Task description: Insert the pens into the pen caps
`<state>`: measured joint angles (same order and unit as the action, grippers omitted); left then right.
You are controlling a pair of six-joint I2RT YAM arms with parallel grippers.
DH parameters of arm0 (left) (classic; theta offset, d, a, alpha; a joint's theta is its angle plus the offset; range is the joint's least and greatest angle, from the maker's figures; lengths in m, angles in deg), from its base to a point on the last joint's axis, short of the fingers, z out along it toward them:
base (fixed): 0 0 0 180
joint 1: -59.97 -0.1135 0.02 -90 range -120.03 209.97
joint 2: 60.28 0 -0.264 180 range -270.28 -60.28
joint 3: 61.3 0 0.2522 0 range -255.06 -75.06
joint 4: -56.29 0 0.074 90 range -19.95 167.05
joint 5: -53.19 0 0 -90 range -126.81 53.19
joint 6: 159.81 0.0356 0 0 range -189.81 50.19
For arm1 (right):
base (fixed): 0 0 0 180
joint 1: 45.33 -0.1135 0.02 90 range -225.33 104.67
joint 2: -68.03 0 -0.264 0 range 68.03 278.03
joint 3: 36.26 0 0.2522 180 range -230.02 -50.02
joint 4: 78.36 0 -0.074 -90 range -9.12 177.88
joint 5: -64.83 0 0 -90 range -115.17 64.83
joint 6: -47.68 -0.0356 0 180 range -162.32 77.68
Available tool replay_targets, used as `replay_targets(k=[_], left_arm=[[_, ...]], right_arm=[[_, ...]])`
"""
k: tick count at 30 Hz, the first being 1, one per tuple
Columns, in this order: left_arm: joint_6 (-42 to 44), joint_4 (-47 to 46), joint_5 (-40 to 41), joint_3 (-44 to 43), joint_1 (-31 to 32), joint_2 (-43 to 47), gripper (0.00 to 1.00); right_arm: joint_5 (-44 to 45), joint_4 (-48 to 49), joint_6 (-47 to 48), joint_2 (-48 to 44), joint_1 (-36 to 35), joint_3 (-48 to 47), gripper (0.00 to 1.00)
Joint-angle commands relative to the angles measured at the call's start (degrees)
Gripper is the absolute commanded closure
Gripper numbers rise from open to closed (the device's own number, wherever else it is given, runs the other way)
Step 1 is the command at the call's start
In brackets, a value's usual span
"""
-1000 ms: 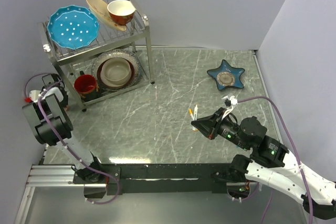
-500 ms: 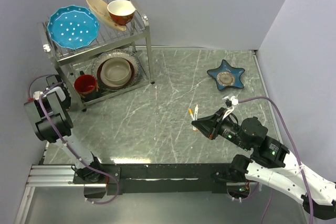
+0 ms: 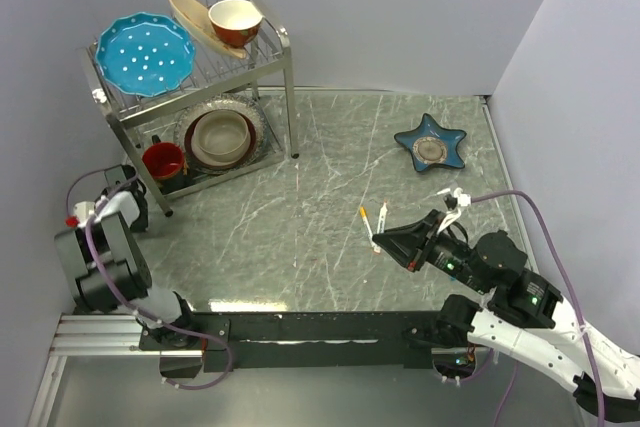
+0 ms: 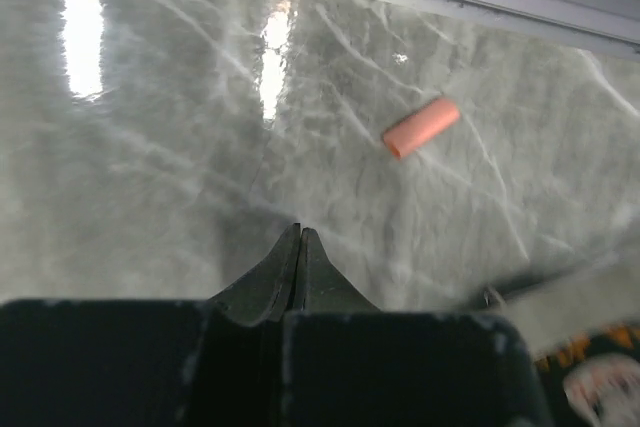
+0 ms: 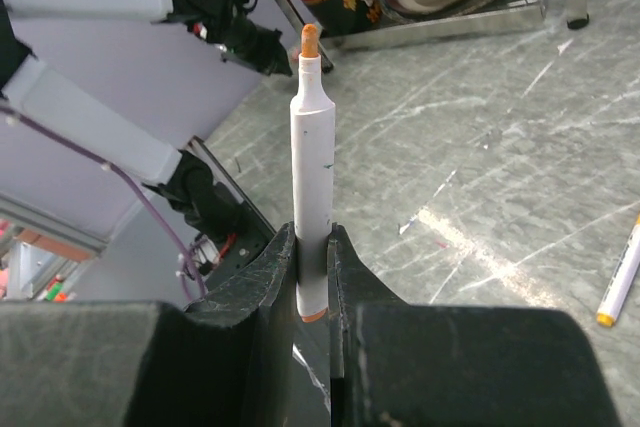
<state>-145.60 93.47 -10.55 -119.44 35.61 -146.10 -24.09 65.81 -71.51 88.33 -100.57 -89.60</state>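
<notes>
My right gripper (image 5: 312,232) is shut on a white pen (image 5: 311,187) with an orange tip, which stands upright between the jaws. In the top view the gripper (image 3: 380,241) holds this pen (image 3: 381,222) high above the table's middle right. A second white pen with an orange end (image 3: 364,216) lies on the table beside it, and shows at the right edge of the right wrist view (image 5: 622,279). An orange pen cap (image 4: 421,128) lies on the table ahead of my left gripper (image 4: 301,230), which is shut and empty, at the far left (image 3: 135,209). The dark blue pen and the pink cap are out of view.
A metal dish rack (image 3: 286,57) with a blue plate, bowls and a red mug (image 3: 163,160) stands at the back left, close to the left arm. A blue star-shaped dish (image 3: 431,145) sits at the back right. The marble table's near edge (image 3: 300,309) runs in front.
The left arm has swung down and towards the near edge, with its gripper now low by the rack's leg. The right gripper has drawn back a little to the right with the pen in it.
</notes>
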Motion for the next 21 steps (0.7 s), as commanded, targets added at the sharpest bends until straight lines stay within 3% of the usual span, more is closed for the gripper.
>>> replay_targets(k=[1,4,10,15,21], left_arm=[[3.43,1.19,4.06,-0.61,1.07,6.54,0.99],[8.35,1.72,5.64,-2.54,1.07,6.28,0.96],[17.32,-1.7,0.82,-4.92,-1.39,1.54,0.75],[25.14,-8.9,-1.64,-2.74,-1.31,0.92,0.68],[28.24,-12.7,-3.67,-2.37,-0.25,2.15,0.62]], right_arm=[[-0.11,0.0,-1.04,-1.75,-0.3,-1.56,1.0],[-0.73,0.35,-1.22,-1.66,-0.3,-1.39,1.0],[-0.65,-0.43,-0.34,-1.57,-0.22,-2.26,1.0],[0.41,-1.58,0.1,-2.71,-0.3,-3.06,1.0],[0.06,-0.35,-0.17,-3.07,-0.3,-1.74,1.0]])
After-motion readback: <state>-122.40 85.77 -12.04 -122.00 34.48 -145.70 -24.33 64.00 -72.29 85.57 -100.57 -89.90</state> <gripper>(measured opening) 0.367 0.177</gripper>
